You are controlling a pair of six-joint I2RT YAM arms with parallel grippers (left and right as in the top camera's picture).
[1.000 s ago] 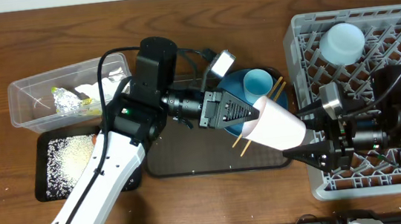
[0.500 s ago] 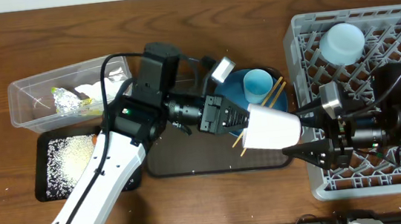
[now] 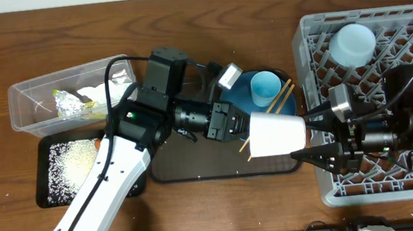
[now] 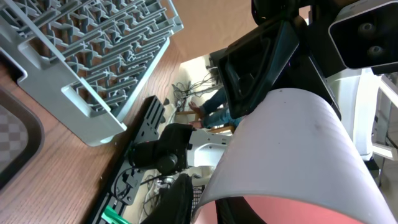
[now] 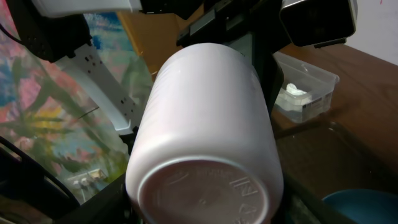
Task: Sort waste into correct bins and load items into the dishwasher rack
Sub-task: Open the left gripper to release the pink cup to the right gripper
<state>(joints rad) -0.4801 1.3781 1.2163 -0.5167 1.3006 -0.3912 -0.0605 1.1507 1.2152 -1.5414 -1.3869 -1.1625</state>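
Observation:
The pink cup hangs on its side between both arms, above the serving tray's right end. My left gripper pinches its rim, one finger inside the pink interior and one outside. From the right, my right gripper has its fingers on either side of the cup's base. The grey dishwasher rack stands at the right with the pale bowl upside down in it. A light blue cup and chopsticks rest on the blue plate.
The clear tub at the back left holds foil and tissue. In front of it, the black tray holds rice. The dark brown serving tray lies under the left arm.
The cup has swung from tilted to level and shifted slightly down. The left wrist drew back a little, while the right gripper stayed around the cup's base.

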